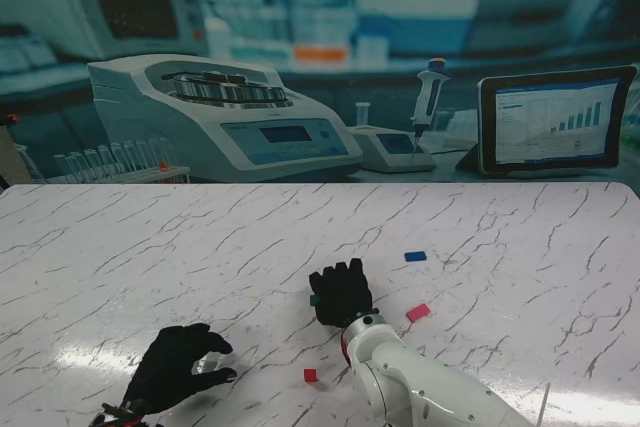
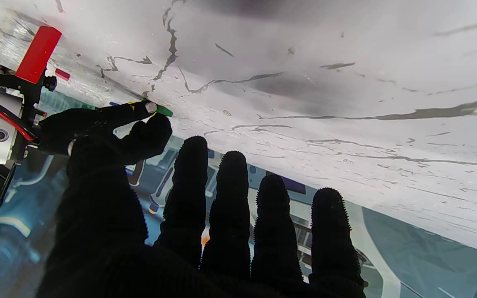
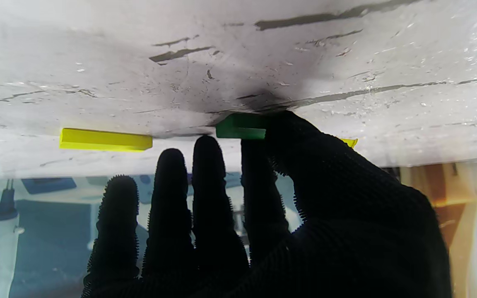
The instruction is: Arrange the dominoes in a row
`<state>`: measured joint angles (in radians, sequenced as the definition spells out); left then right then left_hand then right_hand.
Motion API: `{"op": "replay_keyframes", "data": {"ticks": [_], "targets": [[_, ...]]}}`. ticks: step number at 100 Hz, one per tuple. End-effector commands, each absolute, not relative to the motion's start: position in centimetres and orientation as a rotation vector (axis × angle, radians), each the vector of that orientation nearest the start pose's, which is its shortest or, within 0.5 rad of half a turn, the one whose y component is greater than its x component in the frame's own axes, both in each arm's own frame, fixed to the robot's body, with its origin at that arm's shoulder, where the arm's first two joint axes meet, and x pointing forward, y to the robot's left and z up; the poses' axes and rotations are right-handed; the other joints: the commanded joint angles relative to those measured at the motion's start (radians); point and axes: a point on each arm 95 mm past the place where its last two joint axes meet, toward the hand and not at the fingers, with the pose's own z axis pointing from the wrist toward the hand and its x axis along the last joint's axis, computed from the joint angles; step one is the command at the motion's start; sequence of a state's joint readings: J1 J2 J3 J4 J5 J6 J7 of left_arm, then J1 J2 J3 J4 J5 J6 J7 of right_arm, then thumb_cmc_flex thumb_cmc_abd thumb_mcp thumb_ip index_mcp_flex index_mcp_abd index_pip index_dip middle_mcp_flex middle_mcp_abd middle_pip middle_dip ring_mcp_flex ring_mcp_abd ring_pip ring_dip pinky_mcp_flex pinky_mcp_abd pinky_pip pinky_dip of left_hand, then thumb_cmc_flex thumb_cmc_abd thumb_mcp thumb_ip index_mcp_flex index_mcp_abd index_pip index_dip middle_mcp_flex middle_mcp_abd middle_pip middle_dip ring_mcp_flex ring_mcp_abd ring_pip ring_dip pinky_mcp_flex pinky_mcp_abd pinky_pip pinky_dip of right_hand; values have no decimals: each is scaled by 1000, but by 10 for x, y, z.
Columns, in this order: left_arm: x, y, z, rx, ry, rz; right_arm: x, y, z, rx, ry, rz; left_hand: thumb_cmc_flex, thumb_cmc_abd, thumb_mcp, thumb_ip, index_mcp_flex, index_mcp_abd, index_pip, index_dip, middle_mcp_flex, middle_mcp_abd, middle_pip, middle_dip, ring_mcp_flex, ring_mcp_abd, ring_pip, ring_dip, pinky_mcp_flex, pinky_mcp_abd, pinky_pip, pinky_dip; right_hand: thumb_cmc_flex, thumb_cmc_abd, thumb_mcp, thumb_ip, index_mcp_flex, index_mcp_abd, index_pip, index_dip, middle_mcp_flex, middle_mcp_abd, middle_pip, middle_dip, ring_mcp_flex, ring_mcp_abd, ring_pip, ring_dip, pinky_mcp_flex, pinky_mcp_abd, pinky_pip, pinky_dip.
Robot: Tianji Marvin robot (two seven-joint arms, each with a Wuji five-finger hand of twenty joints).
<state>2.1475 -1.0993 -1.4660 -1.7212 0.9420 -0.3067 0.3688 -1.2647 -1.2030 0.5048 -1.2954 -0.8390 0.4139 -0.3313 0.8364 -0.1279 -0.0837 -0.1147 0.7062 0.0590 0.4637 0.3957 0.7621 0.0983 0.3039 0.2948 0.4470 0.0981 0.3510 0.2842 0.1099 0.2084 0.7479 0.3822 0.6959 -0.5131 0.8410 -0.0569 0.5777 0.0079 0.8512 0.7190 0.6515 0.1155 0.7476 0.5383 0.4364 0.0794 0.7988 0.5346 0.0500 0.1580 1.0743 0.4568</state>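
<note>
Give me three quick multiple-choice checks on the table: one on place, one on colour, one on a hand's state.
1. The blue domino lies:
A) nearer to me than the right hand
B) farther from me than it, to its right
C) under the left hand

2. The domino pinched by the right hand is:
A) green
B) blue
C) red

3. The left hand is:
A) shut on a domino
B) open, holding nothing
C) out of view

Answers:
1 B, the stand view shows it beyond that hand.
2 A, the green domino sits between thumb and finger.
3 B, its fingers are spread.
</note>
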Motion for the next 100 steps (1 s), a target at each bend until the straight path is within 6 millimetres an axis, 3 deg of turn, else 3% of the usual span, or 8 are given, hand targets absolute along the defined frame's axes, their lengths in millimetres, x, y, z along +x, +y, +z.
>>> {"op": "replay_keyframes", "data": {"ticks": [1,29,57,61,100], "targets": [[227,49,-392,-1382,1378,-1717,361,147,-430,1171,1618,1382,-5,18,14,-3,8,-13,6,13,11,-15,15,10,11,-16,5,12,-7,11,28,15,110,-80,17,-39,41,-77,117,46,71,-62,30,10,13,-25,24,8,-3,10,24,-7],[227,49,-393,-1396,1370,-1715,361,145,-431,1156,1590,1424,25,42,18,-5,15,-16,15,14,16,-13,18,11,10,-17,7,12,-7,14,31,17,138,-94,59,-52,6,-121,257,127,33,-66,51,53,-6,-29,32,9,-13,5,30,-15],[226,49,-393,-1399,1369,-1710,361,141,-428,1140,1575,1446,85,63,21,-9,19,-20,25,14,20,-15,22,11,13,-19,9,12,-6,15,33,18,141,-101,84,-57,-17,-124,350,220,-36,-64,119,128,-34,-26,33,7,-22,4,33,-21],[227,49,-393,-1400,1370,-1710,361,140,-427,1139,1574,1449,112,59,6,-23,18,-25,32,15,21,-15,23,10,14,-19,10,12,-6,15,34,19,141,-102,86,-58,-17,-125,361,233,-39,-64,132,140,-34,-25,34,7,-22,4,34,-22],[227,50,-394,-1400,1372,-1700,357,136,-423,1119,1558,1497,197,32,-17,-54,16,-41,52,15,26,-20,28,11,16,-22,12,11,-3,14,36,19,135,-106,98,-61,-13,-132,405,269,-18,-63,176,182,-8,-22,58,17,-5,8,44,-21]]}}
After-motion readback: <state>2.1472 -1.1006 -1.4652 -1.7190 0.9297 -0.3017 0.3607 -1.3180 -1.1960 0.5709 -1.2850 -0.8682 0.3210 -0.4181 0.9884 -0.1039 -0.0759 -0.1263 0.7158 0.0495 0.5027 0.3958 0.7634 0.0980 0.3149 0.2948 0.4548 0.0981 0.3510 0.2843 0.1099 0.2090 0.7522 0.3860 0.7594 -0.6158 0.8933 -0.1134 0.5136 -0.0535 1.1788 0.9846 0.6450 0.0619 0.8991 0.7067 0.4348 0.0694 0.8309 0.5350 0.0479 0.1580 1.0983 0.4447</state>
